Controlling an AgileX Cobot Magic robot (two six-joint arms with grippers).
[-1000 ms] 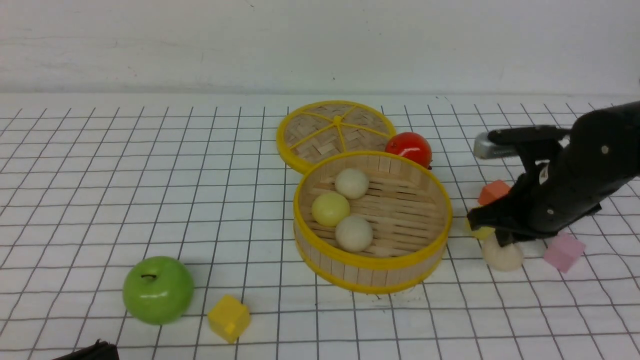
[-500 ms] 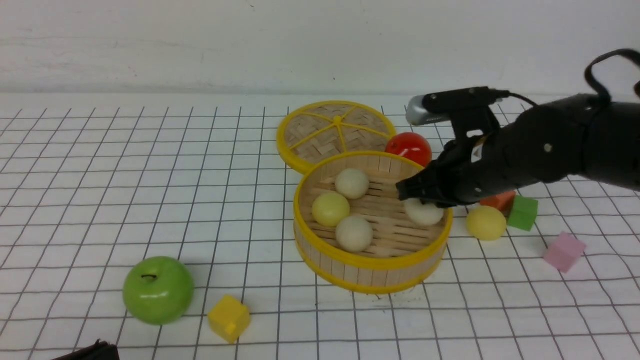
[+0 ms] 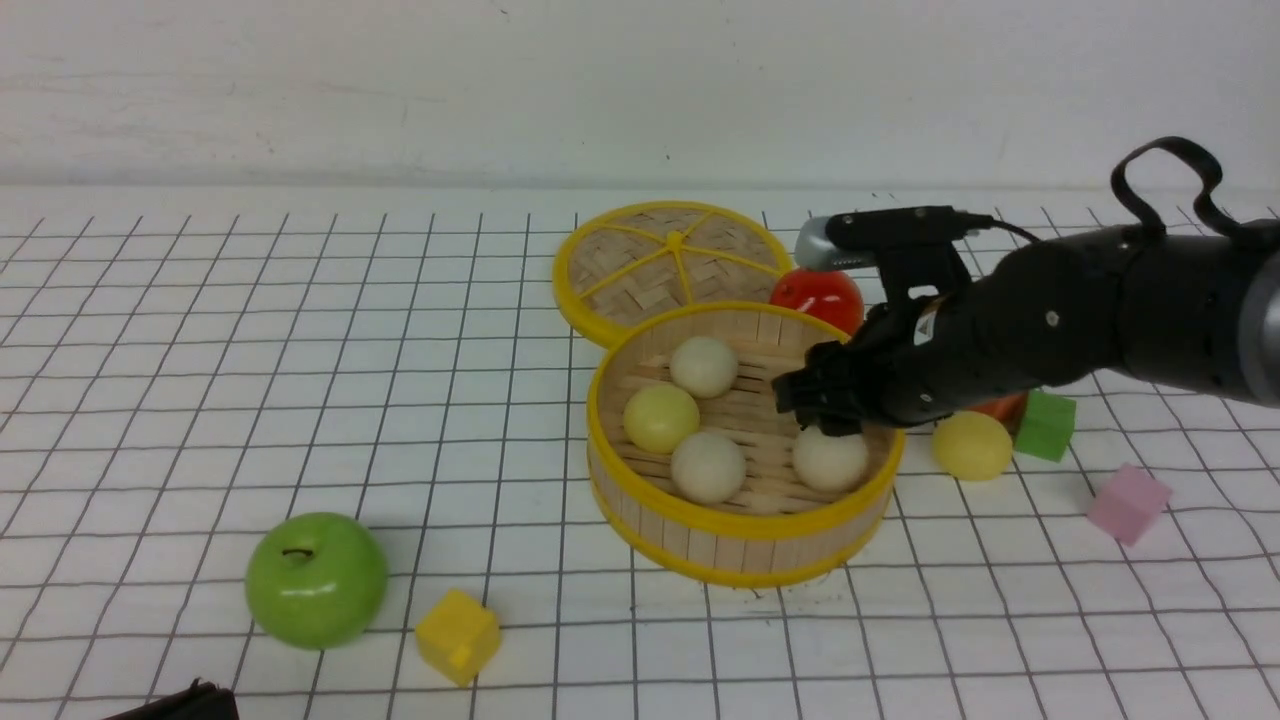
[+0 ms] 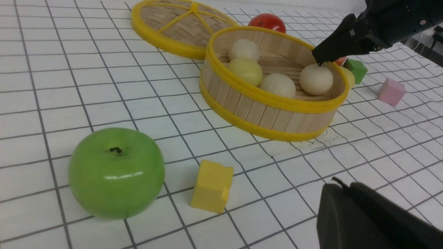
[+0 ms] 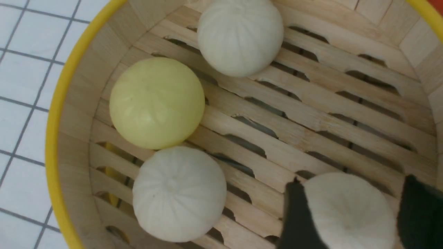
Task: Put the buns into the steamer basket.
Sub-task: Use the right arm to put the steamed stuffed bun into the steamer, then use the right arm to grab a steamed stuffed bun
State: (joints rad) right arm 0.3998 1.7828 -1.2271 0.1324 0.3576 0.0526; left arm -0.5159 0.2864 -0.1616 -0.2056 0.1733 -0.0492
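The cream bun (image 3: 830, 460), loose between spread fingers of the right gripper (image 3: 825, 416), could be clipped and rolled as they lift.

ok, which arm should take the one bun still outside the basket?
Right. The yellow bun lies just right of the steamer basket, close beside the right gripper; the left gripper sits far across at the near-left edge.

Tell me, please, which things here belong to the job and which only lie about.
For the job: basket; in it, far cream bun, inner yellow bun, near cream bun, right cream bun; outer yellow bun, beside the basket; right gripper, over the right cream bun.

Lying about: lid, red ball, apple, yellow cube, green cube, pink cube.
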